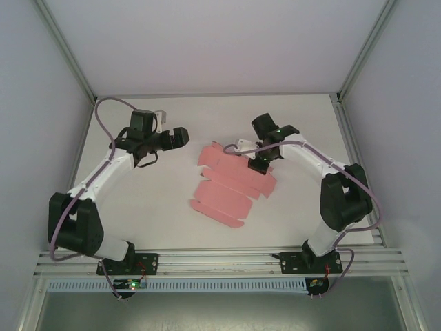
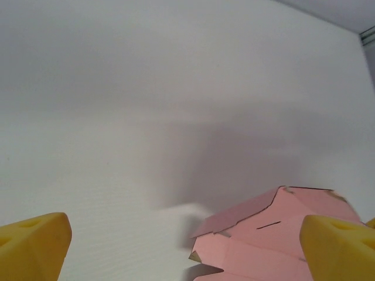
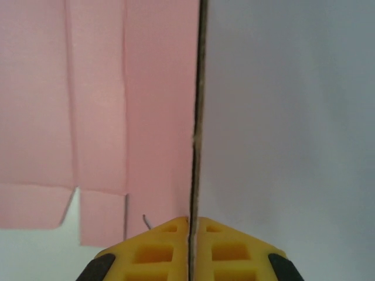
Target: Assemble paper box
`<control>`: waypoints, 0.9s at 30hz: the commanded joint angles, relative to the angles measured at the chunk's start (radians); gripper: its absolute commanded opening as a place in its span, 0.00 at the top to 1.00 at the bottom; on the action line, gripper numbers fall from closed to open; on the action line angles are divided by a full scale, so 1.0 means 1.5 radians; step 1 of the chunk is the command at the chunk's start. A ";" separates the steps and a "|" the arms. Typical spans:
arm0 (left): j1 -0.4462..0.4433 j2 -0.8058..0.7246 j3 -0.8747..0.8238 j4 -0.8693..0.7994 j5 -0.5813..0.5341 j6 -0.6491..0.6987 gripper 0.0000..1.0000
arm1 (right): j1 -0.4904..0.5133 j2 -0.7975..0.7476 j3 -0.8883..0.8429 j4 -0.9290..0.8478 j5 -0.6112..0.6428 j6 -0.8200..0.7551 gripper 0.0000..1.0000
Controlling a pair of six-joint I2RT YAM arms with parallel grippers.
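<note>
The left arm rises from its base at the near left edge of the white table, runs away toward the far left and bends at the wrist, so that the left gripper points rightward toward the middle of the table. It is well apart from the sheet in the overhead view. In its wrist view the two yellow fingertips sit at the lower corners, spread wide with nothing between them but bare table and a far-left corner of the pink sheet lying ahead. The right arm stands at the near right, folds sharply at the elbow and reaches left and far, bringing the right gripper down over the right far part of the paper box. The paper box is an unfolded die-cut sheet spread flat near the middle of the table between the two arms, with flaps and tabs showing along its edges. In the right wrist view the yellow fingers are pressed together on one thin panel of the sheet. That panel is seen edge-on as a dark line running straight away from the fingertips, with the creased pink panels and a notched tab lying to its left.
</note>
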 commanded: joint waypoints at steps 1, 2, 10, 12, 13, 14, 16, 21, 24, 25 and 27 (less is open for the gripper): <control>0.008 0.045 0.032 0.020 0.019 -0.018 0.00 | 0.021 -0.024 -0.045 0.136 0.086 -0.074 1.00; 0.009 0.060 0.037 0.024 0.025 -0.024 0.00 | 0.027 -0.029 -0.057 0.157 0.089 -0.082 1.00; 0.014 0.194 0.096 0.120 0.199 -0.055 0.00 | 0.050 -0.028 -0.092 0.186 0.101 -0.106 1.00; 0.013 0.223 0.121 0.121 0.247 -0.045 0.00 | 0.050 -0.027 -0.092 0.184 0.099 -0.103 1.00; 0.012 0.234 0.131 0.123 0.277 -0.038 0.00 | 0.050 -0.029 -0.091 0.183 0.095 -0.099 1.00; 0.008 0.245 0.141 0.114 0.304 -0.022 0.00 | 0.048 -0.028 -0.088 0.179 0.089 -0.095 1.00; -0.002 0.258 0.160 0.067 0.322 0.020 0.00 | 0.044 -0.033 -0.085 0.178 0.082 -0.086 1.00; -0.044 0.291 0.212 -0.103 0.253 0.142 0.00 | 0.030 -0.055 -0.090 0.188 0.043 -0.063 1.00; -0.067 0.297 0.214 -0.123 0.310 0.188 0.00 | 0.023 -0.055 -0.081 0.178 0.029 -0.056 1.00; -0.075 0.293 0.206 -0.117 0.320 0.191 0.00 | 0.022 -0.053 -0.077 0.173 0.030 -0.051 1.00; -0.083 0.284 0.192 -0.108 0.308 0.189 0.00 | 0.018 -0.050 -0.072 0.170 0.031 -0.042 1.00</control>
